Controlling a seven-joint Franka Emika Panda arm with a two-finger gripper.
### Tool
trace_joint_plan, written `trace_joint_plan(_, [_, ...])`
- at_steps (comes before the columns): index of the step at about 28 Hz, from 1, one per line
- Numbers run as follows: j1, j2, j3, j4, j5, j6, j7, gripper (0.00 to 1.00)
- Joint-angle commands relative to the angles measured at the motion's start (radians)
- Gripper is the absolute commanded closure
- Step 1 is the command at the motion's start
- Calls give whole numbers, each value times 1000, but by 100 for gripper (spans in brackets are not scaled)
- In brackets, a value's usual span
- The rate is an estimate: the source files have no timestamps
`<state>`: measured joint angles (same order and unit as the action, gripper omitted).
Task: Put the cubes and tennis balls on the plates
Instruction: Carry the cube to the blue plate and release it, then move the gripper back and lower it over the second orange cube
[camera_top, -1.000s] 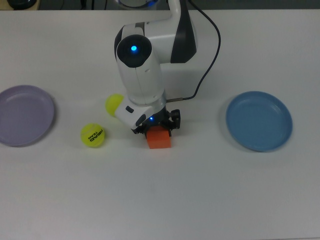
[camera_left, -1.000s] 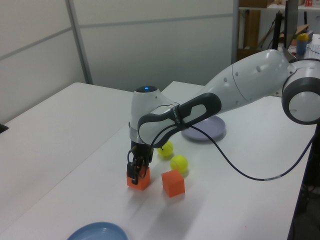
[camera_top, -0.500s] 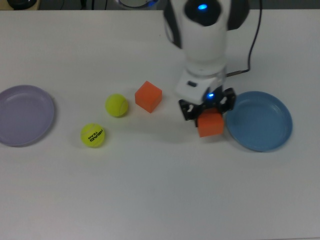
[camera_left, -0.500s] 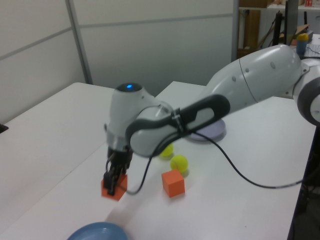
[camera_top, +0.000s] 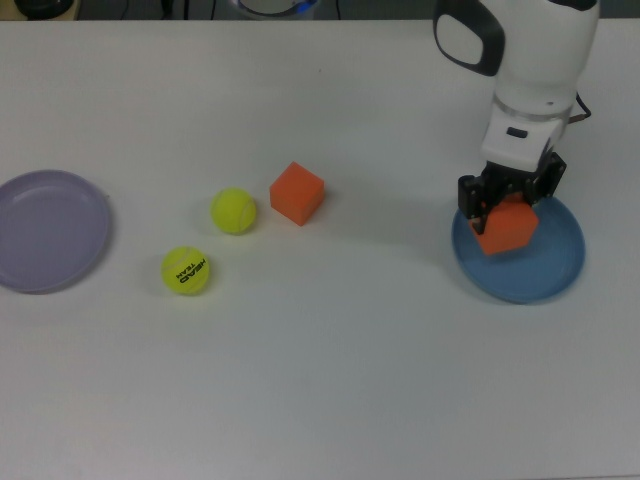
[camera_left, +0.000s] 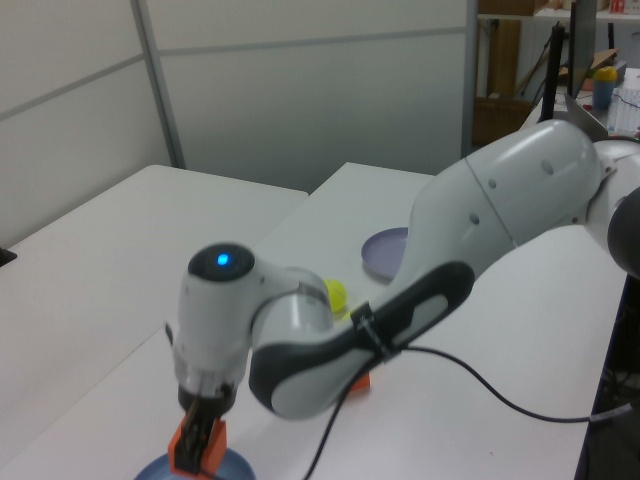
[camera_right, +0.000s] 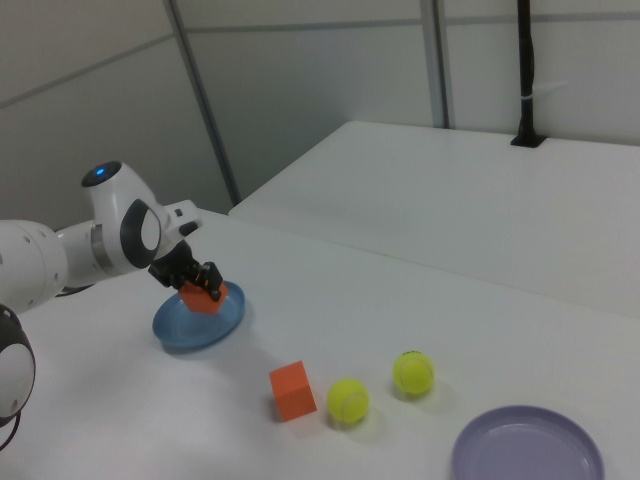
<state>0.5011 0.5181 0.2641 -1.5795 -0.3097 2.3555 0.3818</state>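
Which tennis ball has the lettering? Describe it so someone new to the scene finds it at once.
In the top view, start at the lavender plate on the top view's left edge of the white table. Two tennis balls lie just to its right; the lettered ball is the nearer, lower one. It bears black print, unlike the plain ball beside the loose orange cube.

A robotics lab or test room is showing here: a white Franka arm (camera_left: 480, 220) is working over a plain white counter (camera_top: 330, 380), with pale partition walls (camera_right: 300, 90) standing behind it, a black pole (camera_right: 527, 70) rising at the counter's far edge, and cluttered shelving (camera_left: 600, 70) sitting in the background.
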Motion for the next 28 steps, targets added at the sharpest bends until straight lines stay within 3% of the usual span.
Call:
trace_joint_plan(1, [20,28,10,-13,-74,59,63,100])
trace_joint_plan(8, [33,54,24,-13,-74,70,65,100])
trace_joint_plan(9, [33,57,24,-13,-74,73,65,91])
trace_joint_plan(10, [33,57,24,-13,-71,76,66,63])
trace_joint_plan(11, [33,57,24,-13,-68,76,69,17])
trace_joint_plan(12, [33,57,24,-13,-72,77,80,0])
trace_joint_plan(16, [30,45,24,-13,-62,76,83,0])
trace_joint_plan(20, [24,-13,23,-17,-55,70,65,0])
trace_joint_plan(23, [-21,-76,23,-53,-40,48,-62,0])
trace_joint_plan(26, [-56,-122,20,-76,27,-7,-200,0])
trace_joint_plan(27, [-76,-150,12,-77,96,-60,-306,0])
trace_joint_plan(28, [-85,-164,7,-77,136,-93,-361,0])
